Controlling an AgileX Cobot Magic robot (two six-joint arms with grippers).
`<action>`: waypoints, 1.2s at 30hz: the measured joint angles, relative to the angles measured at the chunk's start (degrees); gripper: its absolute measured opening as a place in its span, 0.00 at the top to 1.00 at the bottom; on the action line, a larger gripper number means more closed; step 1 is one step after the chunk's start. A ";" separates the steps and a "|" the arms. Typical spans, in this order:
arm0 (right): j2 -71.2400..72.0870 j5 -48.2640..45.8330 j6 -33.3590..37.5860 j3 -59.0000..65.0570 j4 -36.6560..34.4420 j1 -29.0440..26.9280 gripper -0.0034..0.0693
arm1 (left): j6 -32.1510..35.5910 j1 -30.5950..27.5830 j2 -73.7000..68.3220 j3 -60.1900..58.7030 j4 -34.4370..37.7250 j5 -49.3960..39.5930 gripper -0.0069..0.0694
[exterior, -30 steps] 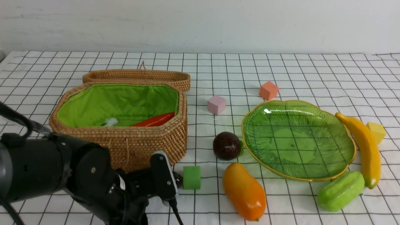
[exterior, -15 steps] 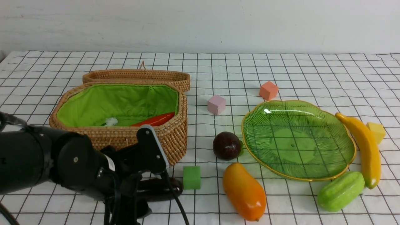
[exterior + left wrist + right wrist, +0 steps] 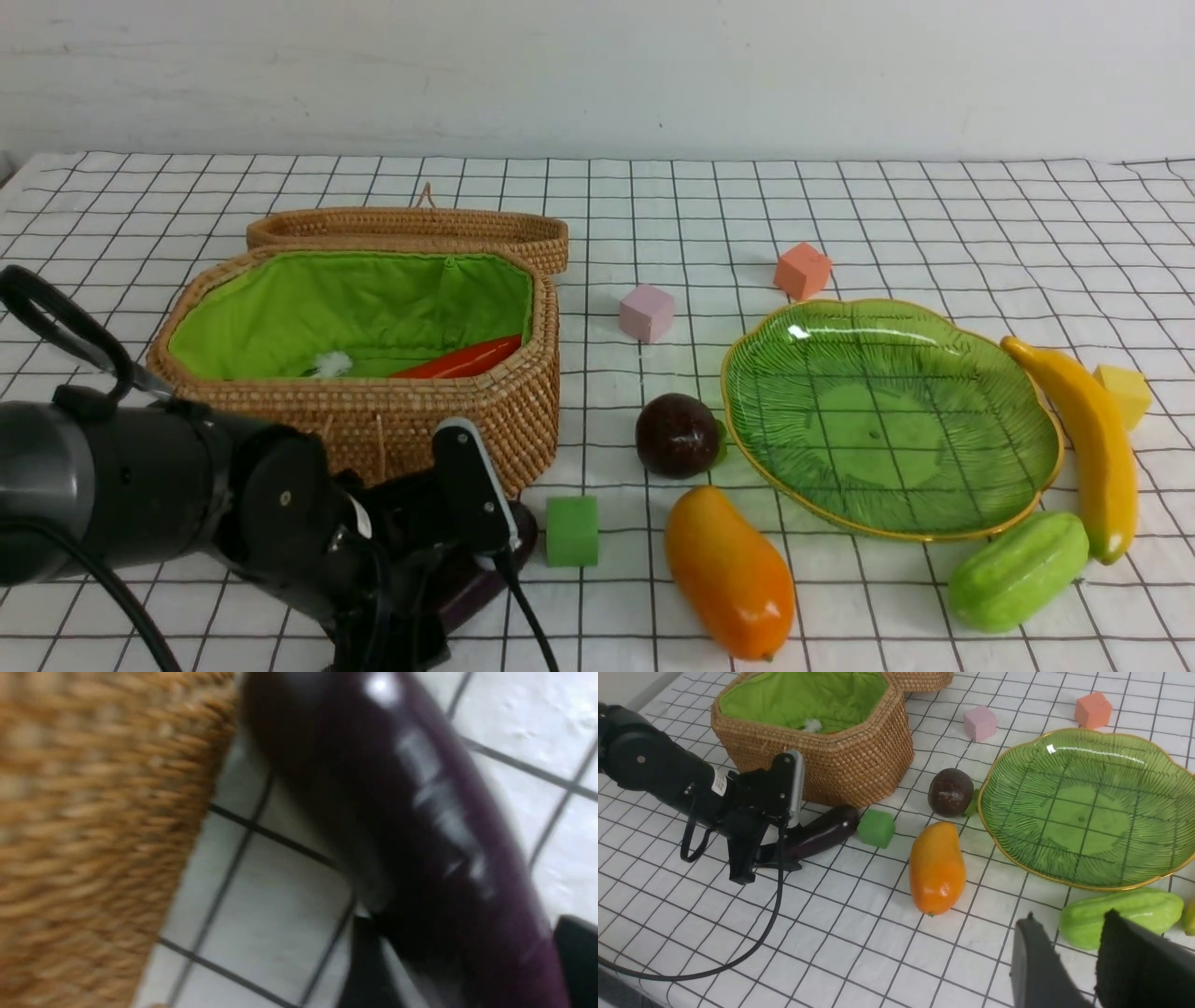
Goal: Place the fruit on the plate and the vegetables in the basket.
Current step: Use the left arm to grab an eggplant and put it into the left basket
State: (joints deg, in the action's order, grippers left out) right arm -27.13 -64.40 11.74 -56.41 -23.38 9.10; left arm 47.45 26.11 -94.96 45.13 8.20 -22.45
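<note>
The basket point(image 3: 373, 420) stands open with its lid laid back behind it. Inside it, on the green lining, lies the red pepper. The eggplant point(image 3: 822, 833) is not in the basket. It lies on the checked cloth just beside the basket's front wall, on the robot's side, with its rounded end pointing to the green cube point(image 3: 572, 530).

The left gripper point(image 3: 768, 856) is low at this same front wall, with one finger on each side of the eggplant's other end. In the left wrist view one finger point(image 3: 369, 970) seems to touch the purple skin (the picture is blurred), but the fingers are only closing around it, not yet clenched on it.

The plate point(image 3: 887, 420) stands well apart from the basket, on the basket's right, and holds nothing. The round purple fruit point(image 3: 677, 434) and the mango point(image 3: 730, 571) lie between the basket and the plate. The banana point(image 3: 1083, 439) and the gourd point(image 3: 1018, 571) lie beyond the plate, farthest from the basket.

The right gripper point(image 3: 1071, 933) hangs above the cloth near the gourd, its fingers a little apart and grasping nothing.
</note>
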 joint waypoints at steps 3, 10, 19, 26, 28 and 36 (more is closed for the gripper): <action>0.00 0.00 0.00 0.00 0.00 0.00 0.64 | 0.00 0.00 0.73 0.00 1.20 -3.12 0.51; 0.00 0.04 0.00 0.02 0.00 0.00 0.64 | 0.00 0.00 12.80 -0.24 1.28 -13.67 0.50; 0.00 4.82 0.05 0.07 -1.81 0.00 0.64 | -10.71 -6.20 27.07 8.22 -3.34 -17.54 0.50; 0.00 8.78 0.05 0.07 -3.04 0.00 0.64 | -5.32 -13.10 15.59 20.85 -6.00 -17.11 0.50; 0.00 8.80 0.05 0.07 -3.28 0.00 0.64 | -4.72 -14.10 9.39 24.34 -6.77 -16.50 0.50; 0.00 6.69 0.05 0.07 -3.24 0.00 0.63 | -4.47 -14.26 2.36 27.42 -12.97 -16.24 0.38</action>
State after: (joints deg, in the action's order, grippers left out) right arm -27.13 -57.71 11.80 -56.35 -26.62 9.10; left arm 42.98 11.85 -92.59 72.55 -4.77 -38.69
